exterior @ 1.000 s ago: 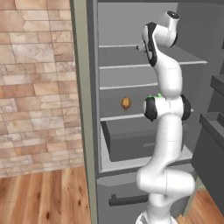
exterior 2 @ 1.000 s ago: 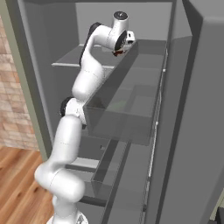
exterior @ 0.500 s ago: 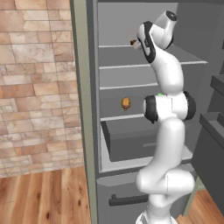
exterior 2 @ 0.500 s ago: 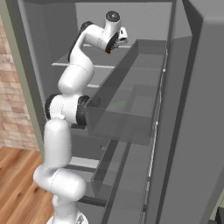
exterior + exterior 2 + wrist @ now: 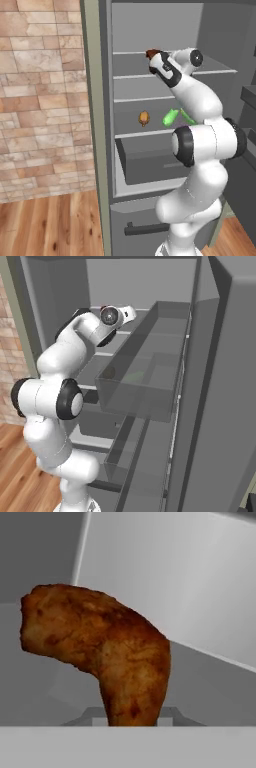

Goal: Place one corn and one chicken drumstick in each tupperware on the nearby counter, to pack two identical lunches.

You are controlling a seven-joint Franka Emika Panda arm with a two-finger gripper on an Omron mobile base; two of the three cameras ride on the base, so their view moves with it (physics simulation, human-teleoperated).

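Gripper point(image 5: 153, 56) up at top shelf point(image 5: 135, 76) of open fridge point(image 5: 107, 150), approx 12 o'clock in left base view. Jaws closed on drumstick point(image 5: 151, 52): brown lump right at tip of hand. In hand view, drumstick point(image 5: 105, 647) big and centred, narrow end down at 6 o'clock where fingers sit, thick end bent over toward 10 o'clock. Fingertips mostly hidden behind meat, so exact contact hard to read; cannot tell if drumstick touches shelf or is off it.

2nd drumstick point(image 5: 144, 118) on lower shelf point(image 5: 137, 134), approx 6 o'clock from gripper, lying loose, well apart from hand. Corn point(image 5: 170, 117) on same shelf, just at 3 o'clock of 2nd drumstick, tilted, not touching it. 2nd corn point(image 5: 188, 116) further toward 3 o'clock, partly hidden behind arm. Drawer point(image 5: 147, 160) under that shelf, pushed in.

In right base view, hand w/ brown tip point(image 5: 103, 307) at approx 11 o'clock, beside translucent door bin point(image 5: 145, 391); faint green of corn point(image 5: 133, 376) seen through bin wall.

Brick wall point(image 5: 40, 100) at 9 o'clock of fridge, wood floor point(image 5: 50, 225) at 7 o'clock.
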